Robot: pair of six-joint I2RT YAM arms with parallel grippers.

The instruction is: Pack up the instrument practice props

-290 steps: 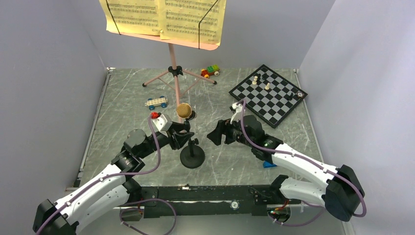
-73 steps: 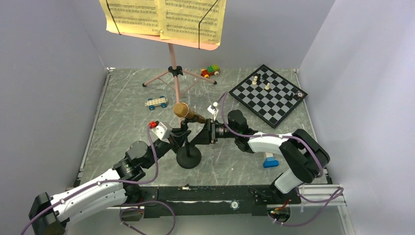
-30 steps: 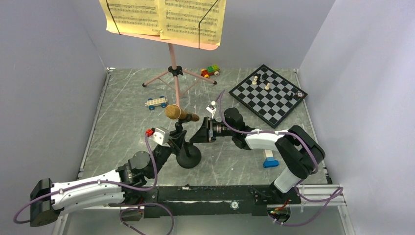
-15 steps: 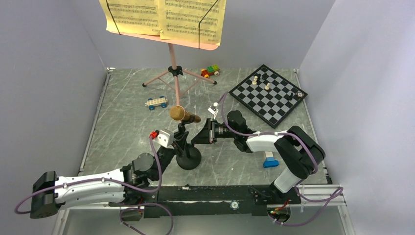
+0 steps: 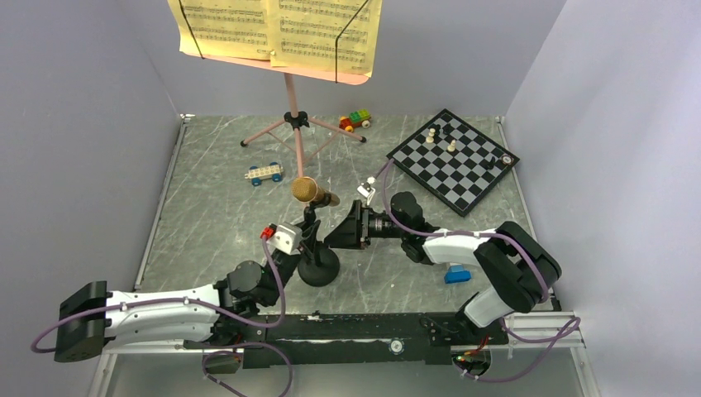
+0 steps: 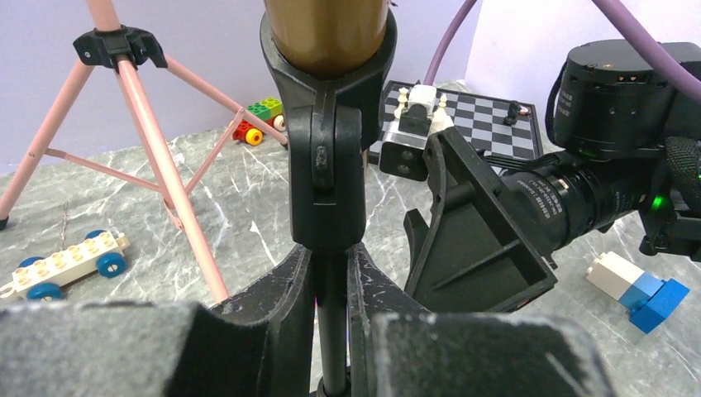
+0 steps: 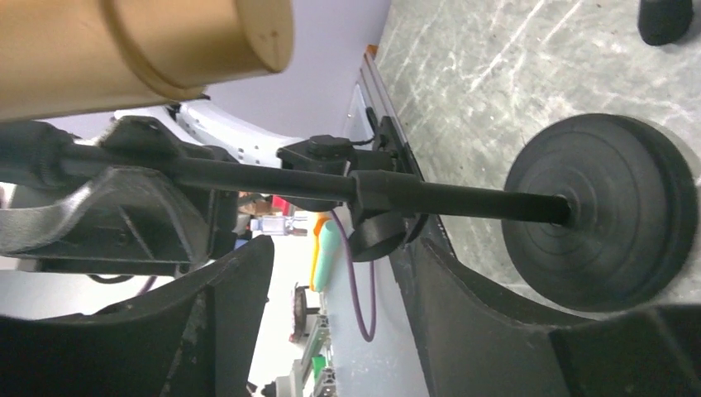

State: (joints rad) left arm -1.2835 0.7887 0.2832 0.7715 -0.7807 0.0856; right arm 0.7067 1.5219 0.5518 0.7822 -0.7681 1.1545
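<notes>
Microphone (image 5: 310, 190), gold-brown, sits tilted in the clip at the top of the black mic stand (image 5: 318, 266). The stand's round base rests on the grey marbled worktop (image 5: 215, 207) just below the centre of the overhead frame. The left fingers (image 5: 303, 242) are closed on the stand's thin pole below the clip, one on each side of it, as the left wrist view shows close up. The right fingers (image 5: 345, 234) stand wide apart just right of the pole. In the right wrist view the pole runs across the gap between them and they grip nothing.

At the upper middle of the overhead frame the pink music stand (image 5: 295, 145) stands upright on its tripod. The yellow sheet-music pages (image 5: 281, 29) are spread across its desk. A chessboard (image 5: 455, 161) lies at the upper right. A white toy brick car (image 5: 264, 173) sits left of the tripod's pole and a colourful toy brick car (image 5: 355, 121) sits by its right foot. A blue-and-white brick (image 5: 454, 273) lies right of the round base.
</notes>
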